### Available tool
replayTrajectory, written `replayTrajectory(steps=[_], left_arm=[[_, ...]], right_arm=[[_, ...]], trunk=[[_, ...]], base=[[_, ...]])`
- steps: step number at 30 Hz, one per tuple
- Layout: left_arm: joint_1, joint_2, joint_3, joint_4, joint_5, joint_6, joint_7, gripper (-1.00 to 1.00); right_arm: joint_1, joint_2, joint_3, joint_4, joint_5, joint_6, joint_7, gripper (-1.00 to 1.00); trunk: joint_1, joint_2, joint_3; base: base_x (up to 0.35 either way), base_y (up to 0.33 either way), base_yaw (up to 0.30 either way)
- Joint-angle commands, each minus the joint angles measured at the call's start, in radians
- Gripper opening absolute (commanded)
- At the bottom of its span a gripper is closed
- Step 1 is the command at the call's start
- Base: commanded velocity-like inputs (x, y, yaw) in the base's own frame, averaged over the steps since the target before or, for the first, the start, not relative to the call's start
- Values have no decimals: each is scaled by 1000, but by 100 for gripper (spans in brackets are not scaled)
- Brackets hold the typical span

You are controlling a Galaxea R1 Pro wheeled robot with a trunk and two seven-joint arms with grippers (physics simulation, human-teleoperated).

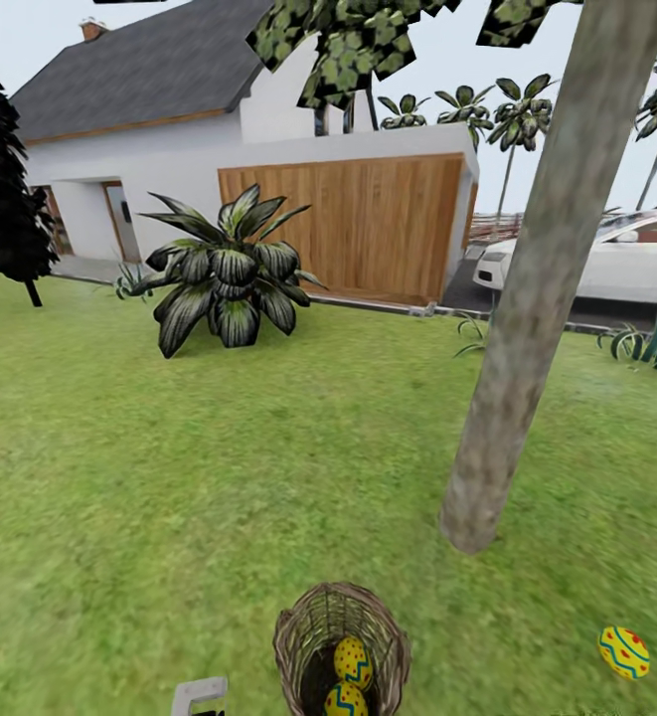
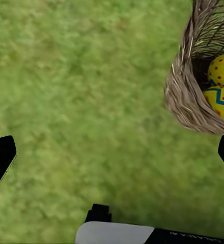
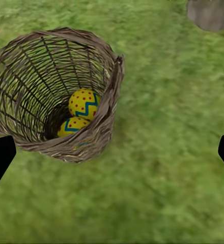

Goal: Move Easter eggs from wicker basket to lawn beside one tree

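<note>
There were 3 Easter eggs, 1 wicker basket (image 1: 341, 646) and 1 pale tree (image 1: 527, 298) close by. 2 eggs lay inside the basket, one egg (image 1: 353, 661) partly over the lower egg (image 1: 346, 700), and they touched each other. The third egg (image 1: 623, 651) lay on the lawn (image 1: 169, 477), outside the basket, on the tree's side of it and near the foot of the trunk.

The head view alone showed the third egg, and also a white house (image 1: 149, 149), a leafy plant (image 1: 229, 268) and a white car (image 1: 606, 254) far behind the tree. The right wrist view looked into the basket from above and caught the trunk's foot. The left wrist view showed the basket's rim with both eggs just beyond it.

The jaws of the left gripper (image 2: 112, 152) and of the right gripper (image 3: 112, 155) stood wide apart, holding nothing.
</note>
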Motion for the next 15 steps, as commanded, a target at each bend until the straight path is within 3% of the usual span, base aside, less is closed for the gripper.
replayTrajectory(steps=[1,9,15], left_arm=[[0,1,-9,-1,8,-2,5,100],[0,0,-9,-1,8,-2,5,100],[0,0,-10,-1,7,-2,5,100]], right_arm=[[-1,0,-5,1,-1,-3,6,100],[-1,-2,-6,2,-2,-3,7,100],[-1,-3,-6,2,-2,-3,7,100]], trunk=[[1,-2,-1],[1,-2,7],[1,-2,14]], base=[[121,176,-232],[45,65,-235],[67,-33,-237]])
